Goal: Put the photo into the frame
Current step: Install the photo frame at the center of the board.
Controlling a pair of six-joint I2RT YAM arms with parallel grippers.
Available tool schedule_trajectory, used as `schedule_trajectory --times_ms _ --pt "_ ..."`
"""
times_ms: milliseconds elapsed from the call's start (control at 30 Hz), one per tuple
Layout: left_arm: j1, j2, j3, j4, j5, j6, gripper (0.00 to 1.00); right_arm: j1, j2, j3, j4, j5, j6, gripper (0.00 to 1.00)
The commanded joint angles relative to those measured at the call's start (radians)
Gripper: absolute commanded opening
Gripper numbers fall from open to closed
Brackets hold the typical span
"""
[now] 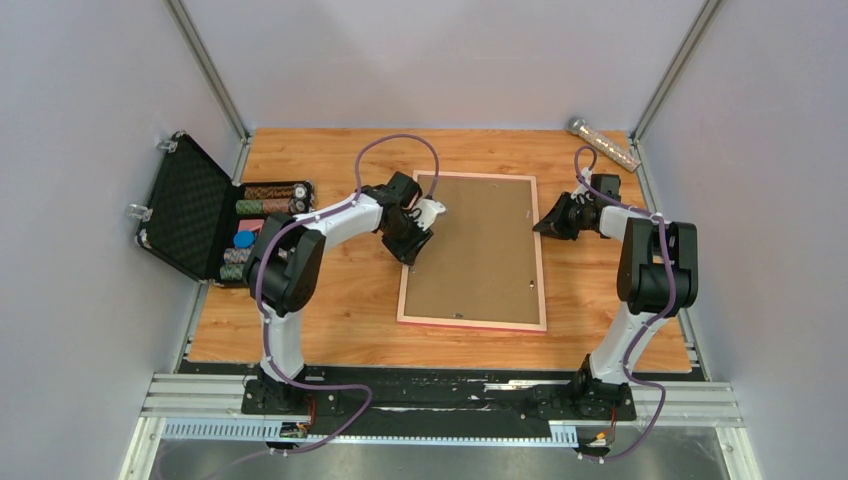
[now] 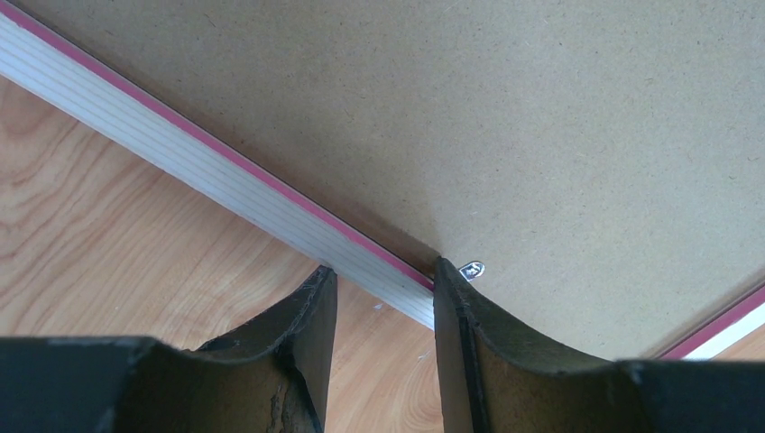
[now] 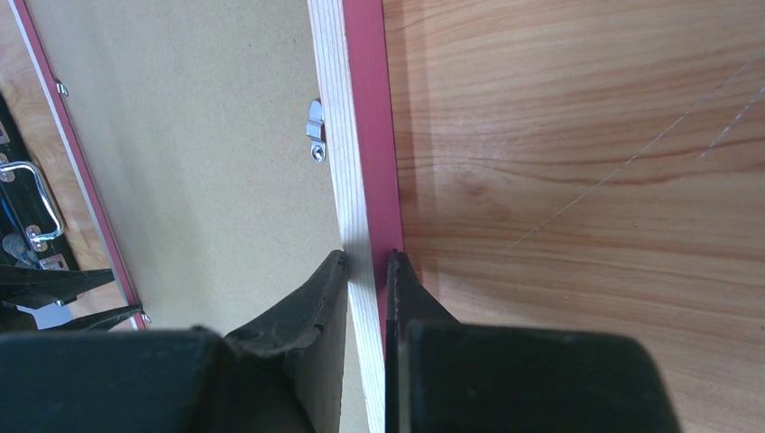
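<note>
Wooden table (image 1: 330, 320) bears frame (image 1: 403, 300), case (image 1: 190, 210).

The frame (image 1: 541, 262), thin pink rails around a brown backing board (image 1: 473, 245), lies face down in the middle of the wooden table (image 1: 340, 300).

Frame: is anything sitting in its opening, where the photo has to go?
Yes. The brown backing board fills the whole opening of the frame, with metal tabs at its edges. No photo is in view.
</note>
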Motion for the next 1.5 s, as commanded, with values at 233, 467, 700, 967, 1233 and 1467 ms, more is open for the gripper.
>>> schedule_trajectory --times_ms 233,467,700,967,1233,1467 --pt "-0.067 0.071 0.005 -0.137 -0.028 0.175 0.48 -0.007 0.025 0.031 0.024 0.036 0.01 0.0" --pt "-0.09 0.074 -0.019 -0.119 -0.073 0.186 0.52 -0.008 0.027 0.034 0.021 0.036 0.01 0.0" --pt "-0.115 0.069 -0.044 -0.108 -0.103 0.212 0.54 -0.007 0.029 0.037 0.02 0.037 0.01 0.0" --pt "-0.127 0.064 -0.06 -0.111 -0.11 0.251 0.56 -0.007 0.032 0.039 0.017 0.036 0.011 0.0" --pt "-0.126 0.043 -0.056 -0.108 -0.111 0.247 0.63 -0.008 0.033 0.04 0.017 0.036 0.01 0.0" --pt "-0.098 -0.001 0.007 -0.091 -0.117 0.155 0.79 -0.008 0.031 0.039 0.017 0.036 0.009 0.0"
